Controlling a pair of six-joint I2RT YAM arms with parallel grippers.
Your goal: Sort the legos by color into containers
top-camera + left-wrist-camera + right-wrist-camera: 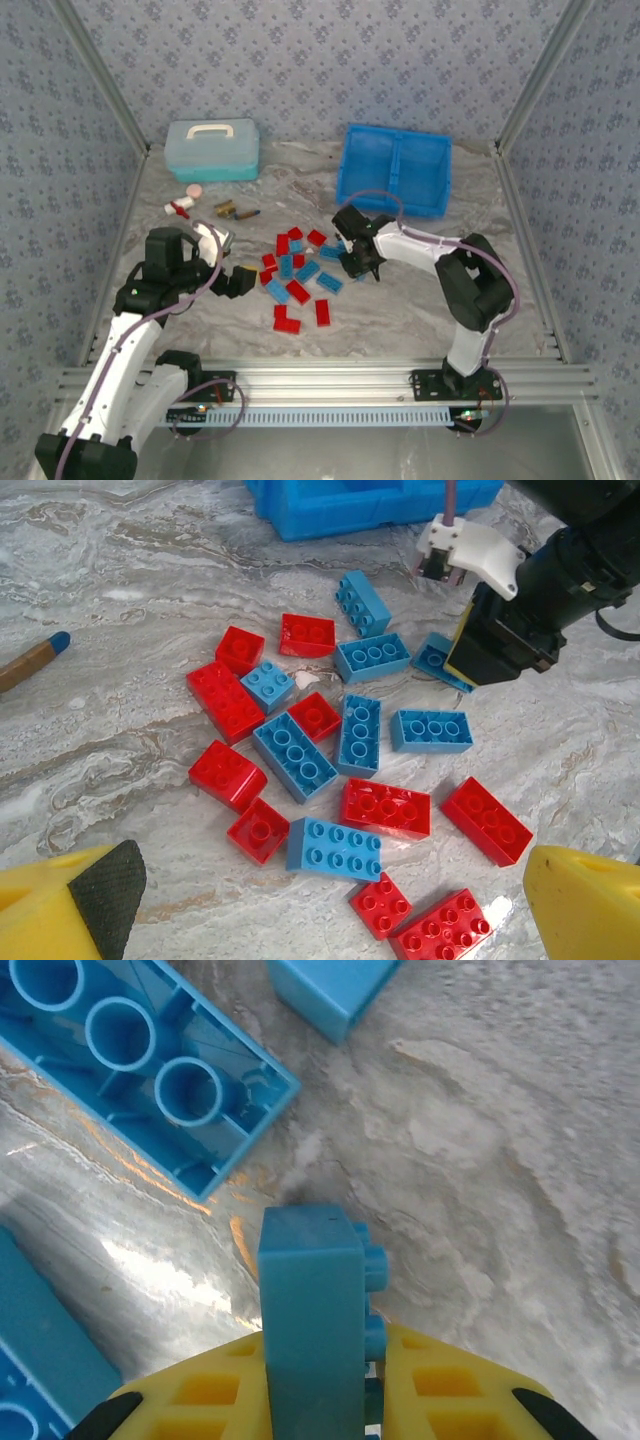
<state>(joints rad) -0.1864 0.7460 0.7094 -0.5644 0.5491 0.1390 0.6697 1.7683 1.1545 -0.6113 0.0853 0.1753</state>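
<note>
Red and light blue legos [298, 280] lie scattered mid-table, spread out in the left wrist view around a long blue brick [335, 848]. My left gripper [238, 281] hovers at the pile's left edge, open, its yellow fingers [585, 900] wide apart with nothing between them. My right gripper [357, 264] is at the pile's right edge, low over the table, shut on a light blue brick [312, 1300] held on edge with its studs facing right. The bright blue two-compartment tray [395, 170] stands behind at the back right, and both compartments look empty.
A pale blue lidded box [212, 150] with a white handle sits at the back left. Small pink, white and brown odds and ends [205, 205] lie in front of it. Patterned walls and metal rails fence the table.
</note>
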